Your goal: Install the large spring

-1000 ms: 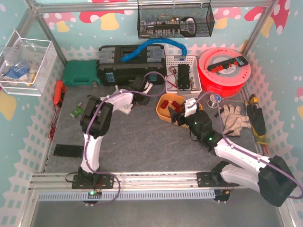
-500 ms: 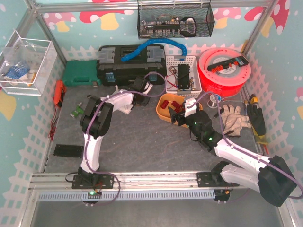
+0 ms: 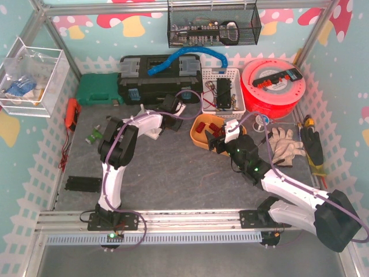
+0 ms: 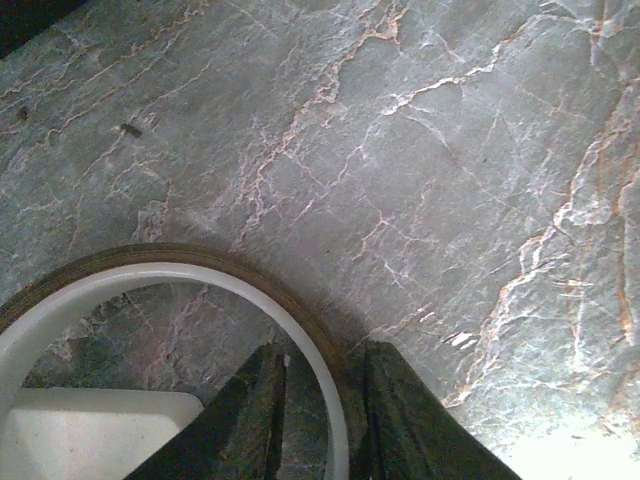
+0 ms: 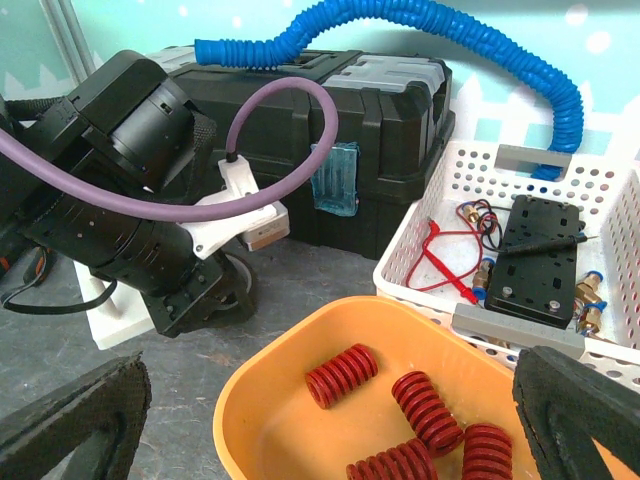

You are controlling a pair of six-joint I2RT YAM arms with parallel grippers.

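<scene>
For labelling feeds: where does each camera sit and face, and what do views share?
Top external: above-behind, looking down at the table; left arm, right arm show.
Left wrist: faces down at a white ring; left gripper shows.
Right wrist: faces forward over orange bowl toward toolbox; right gripper, left arm show.
Shared with top: orange bowl, toolbox.

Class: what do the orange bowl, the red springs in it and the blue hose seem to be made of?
Orange bowl: probably plastic, being smooth, softly glossy and uniform in colour. Red springs: likely painted metal coil, with matte red, thick, even turns. Blue hose: flexible plastic or rubber, judging by its ribbed, bending form.
</scene>
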